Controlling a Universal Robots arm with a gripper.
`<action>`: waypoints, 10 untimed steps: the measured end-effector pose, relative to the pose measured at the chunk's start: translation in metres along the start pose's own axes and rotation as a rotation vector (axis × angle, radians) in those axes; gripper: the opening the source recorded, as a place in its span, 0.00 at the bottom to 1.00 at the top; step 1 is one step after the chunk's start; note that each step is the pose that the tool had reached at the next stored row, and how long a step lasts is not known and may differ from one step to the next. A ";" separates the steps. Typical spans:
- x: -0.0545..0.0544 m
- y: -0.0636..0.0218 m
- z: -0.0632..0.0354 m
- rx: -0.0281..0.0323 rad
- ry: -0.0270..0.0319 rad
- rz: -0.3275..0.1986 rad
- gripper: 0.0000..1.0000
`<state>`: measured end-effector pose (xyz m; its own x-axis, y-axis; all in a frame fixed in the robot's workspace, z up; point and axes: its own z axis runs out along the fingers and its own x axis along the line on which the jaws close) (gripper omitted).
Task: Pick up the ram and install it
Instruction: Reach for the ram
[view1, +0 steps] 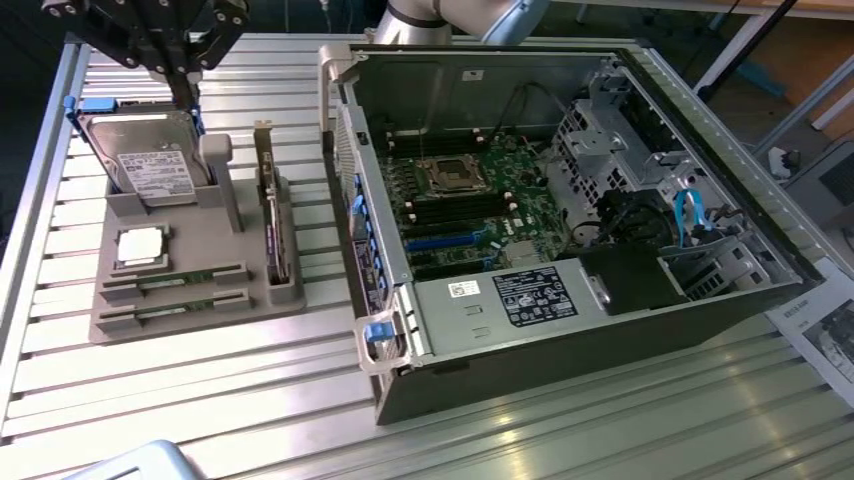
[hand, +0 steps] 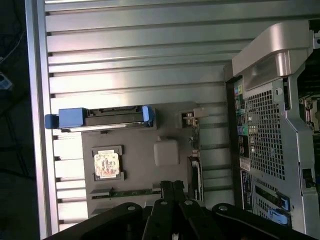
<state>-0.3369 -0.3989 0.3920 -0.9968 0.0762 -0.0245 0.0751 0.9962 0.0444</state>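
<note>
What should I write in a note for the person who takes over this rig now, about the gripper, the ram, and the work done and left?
Gripper: shut and empty, over the hard drive.
Ram: two ram sticks lie in their slots in the gray holder, untouched.
Computer case: open, to the exterior view's right of the holder.
Done: nothing yet.
Left: pick up the ram and install it in the case.
</note>
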 end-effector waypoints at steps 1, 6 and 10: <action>0.005 -0.0004 -0.0001 0.0001 0.0001 0.000 0.10; 0.034 -0.0026 0.0001 0.0000 0.0000 0.000 0.10; 0.037 -0.0028 0.0002 0.0000 0.0000 0.000 0.10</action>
<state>-0.3737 -0.3989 0.3909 -0.9968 0.0761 -0.0245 0.0750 0.9962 0.0444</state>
